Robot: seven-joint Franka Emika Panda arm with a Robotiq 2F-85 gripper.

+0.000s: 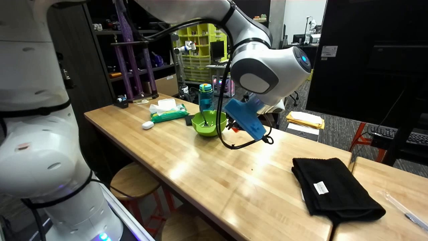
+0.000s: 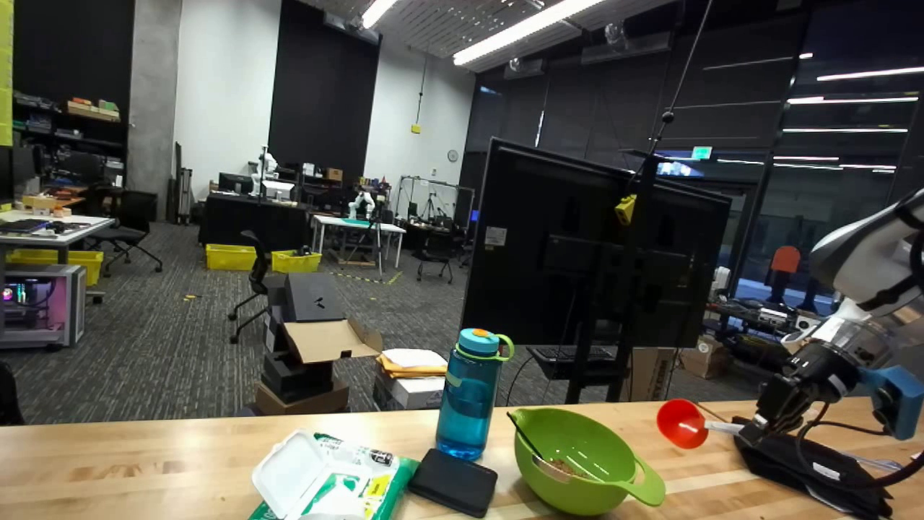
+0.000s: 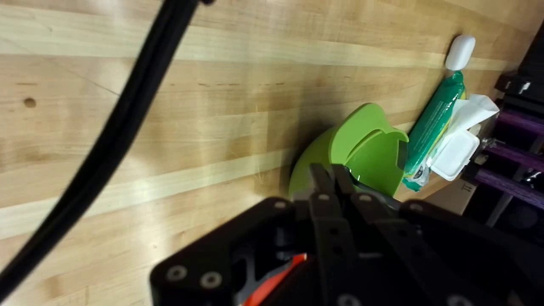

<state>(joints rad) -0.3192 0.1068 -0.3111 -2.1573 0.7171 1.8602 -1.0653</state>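
My gripper (image 2: 753,431) is shut on the pale handle of a red scoop (image 2: 682,424) and holds it above the table. The scoop's cup faces away from the fingers, beside a green bowl (image 2: 599,444). In the wrist view the fingertips (image 3: 328,170) are nearly together in front of the green bowl (image 3: 312,163), and only a strip of the red scoop (image 3: 276,280) shows. The green bowl (image 1: 209,131) holds brown bits (image 2: 567,468) and a dark utensil (image 2: 527,437) leaning on its rim. In an exterior view a blue bracket (image 1: 245,118) on the wrist hides most of the gripper.
A blue bottle (image 2: 473,397), a black flat case (image 2: 453,482) and a green wipes pack (image 1: 169,114) stand near the bowl. A white case (image 1: 147,125) lies beside the wipes. A folded black cloth (image 1: 334,190) and a clear tube (image 1: 404,211) lie farther along the table. A cable loop (image 1: 230,146) hangs from the arm.
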